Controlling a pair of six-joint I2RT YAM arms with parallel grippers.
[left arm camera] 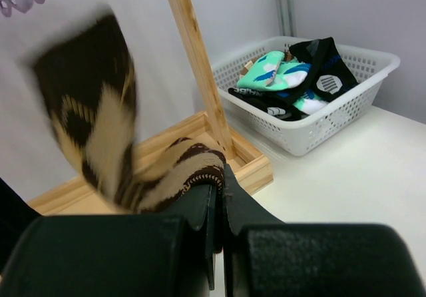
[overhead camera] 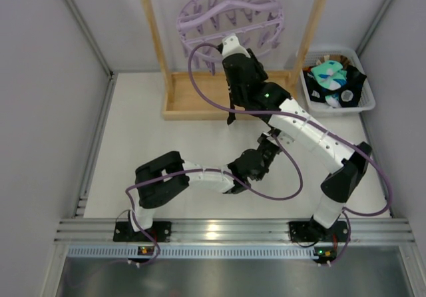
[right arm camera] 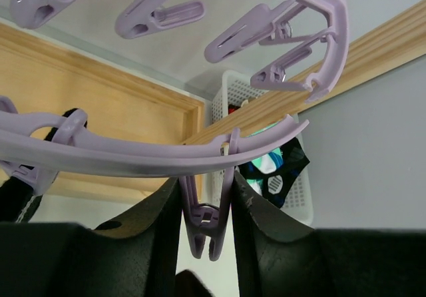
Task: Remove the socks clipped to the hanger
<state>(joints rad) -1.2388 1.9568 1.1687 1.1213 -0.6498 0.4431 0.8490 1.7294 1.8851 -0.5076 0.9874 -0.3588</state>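
The lilac hanger (overhead camera: 229, 14) hangs from the wooden stand, and its ring (right arm camera: 153, 156) crosses the right wrist view. My right gripper (right arm camera: 206, 189) is raised to it (overhead camera: 228, 47), its jaws pressed on both sides of one dangling clip peg (right arm camera: 208, 222). No sock shows in that peg. A dark cloth (right arm camera: 16, 197), perhaps a black sock, hangs from a peg at the left edge. My left gripper (left arm camera: 223, 180) is well above the table (overhead camera: 265, 152), shut on a brown-and-cream knit cloth (left arm camera: 100, 130). Mint and black socks (left arm camera: 289, 77) lie in the white basket.
The white basket (overhead camera: 365, 100) stands at the back right beside the stand. The wooden stand's upright (left arm camera: 200, 77) and base tray (overhead camera: 183, 100) are close to both grippers. Grey walls close in the left and right sides.
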